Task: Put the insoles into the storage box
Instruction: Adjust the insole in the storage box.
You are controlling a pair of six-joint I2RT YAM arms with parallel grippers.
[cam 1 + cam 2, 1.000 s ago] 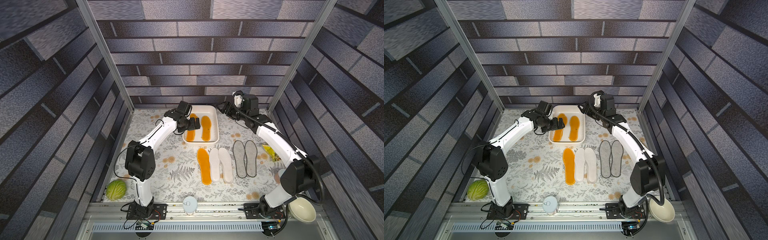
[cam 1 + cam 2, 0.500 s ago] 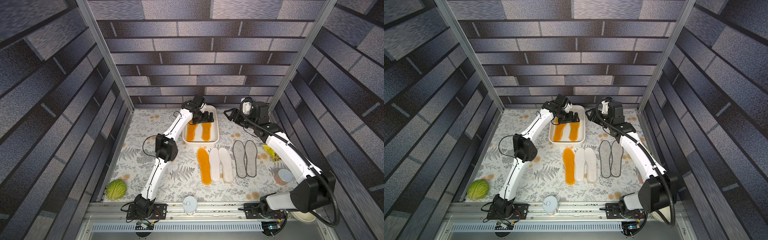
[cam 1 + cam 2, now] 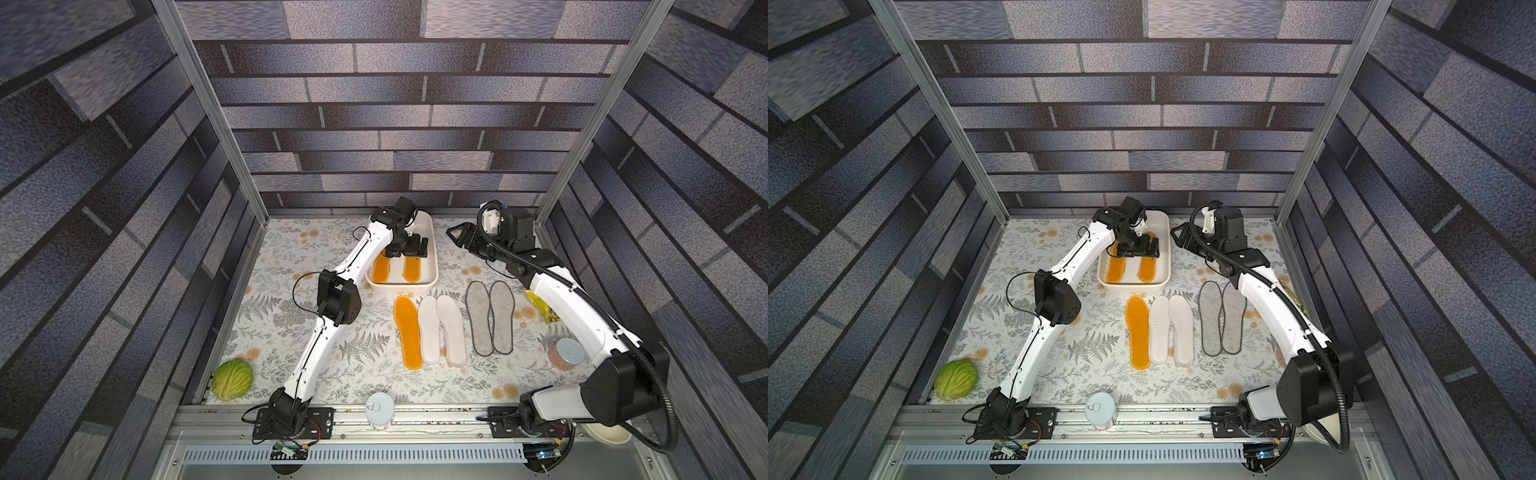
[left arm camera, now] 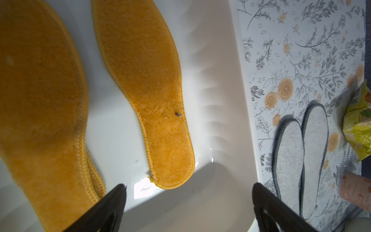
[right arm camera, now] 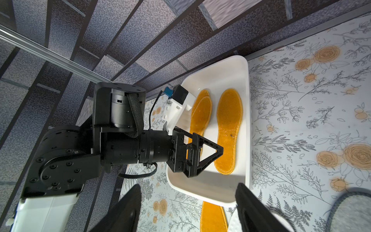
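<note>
The white storage box (image 3: 434, 259) stands at the back of the table. It holds two overlapped orange insoles (image 5: 200, 115) and a single orange one (image 5: 228, 130) beside them. My left gripper (image 4: 188, 187) hangs open and empty over the box, in a top view (image 3: 417, 249). My right gripper (image 5: 188, 187) is open and empty to the right of the box, above the cloth (image 3: 457, 237). On the table in front of the box lie an orange insole (image 3: 408, 332), two white insoles (image 3: 440, 328) and two grey insoles (image 3: 490, 318).
A cabbage (image 3: 232, 379) sits at the front left and a tin can (image 3: 379, 409) at the front edge. A jar (image 3: 565, 354) and a yellow packet (image 3: 540, 307) lie under the right arm. A cream bowl (image 3: 606, 432) stands off the front right corner.
The left arm stretched out and its open gripper swung from the box's left edge to above the box. The right gripper drew slightly away from the box.
</note>
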